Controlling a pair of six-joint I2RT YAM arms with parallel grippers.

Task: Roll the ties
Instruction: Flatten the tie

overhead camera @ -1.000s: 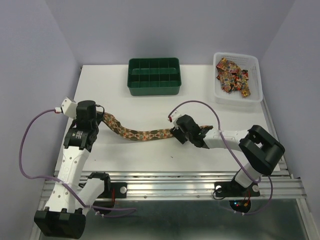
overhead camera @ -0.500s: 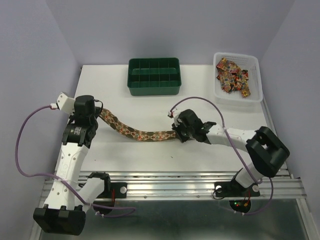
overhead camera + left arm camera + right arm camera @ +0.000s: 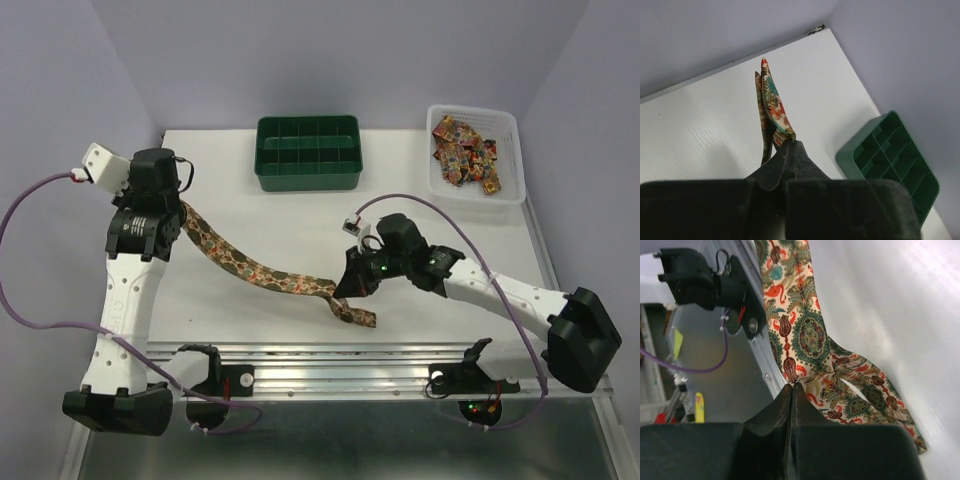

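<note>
One patterned tie (image 3: 262, 267) stretches across the table from back left to front middle. My left gripper (image 3: 180, 212) is shut on its left end; in the left wrist view the pointed end (image 3: 771, 100) sticks out past the closed fingertips (image 3: 789, 143), above the table. My right gripper (image 3: 347, 287) is shut on the tie near its other end, whose loose tail (image 3: 355, 316) lies by the front rail. In the right wrist view the fabric (image 3: 810, 332) fans out from the closed gripper (image 3: 791, 386), folded over itself. More ties (image 3: 464, 150) lie heaped in the white basket (image 3: 472, 113).
A green compartment tray (image 3: 307, 182) stands at the back middle, also visible in the left wrist view as the green tray (image 3: 890, 160). The metal rail (image 3: 330, 360) runs along the near edge, just in front of the tie's tail. Purple cables loop off both arms.
The right gripper closed on the tie and drew it toward the front rail. The left gripper moved back and left with its end, pulling the tie straighter along a diagonal.
</note>
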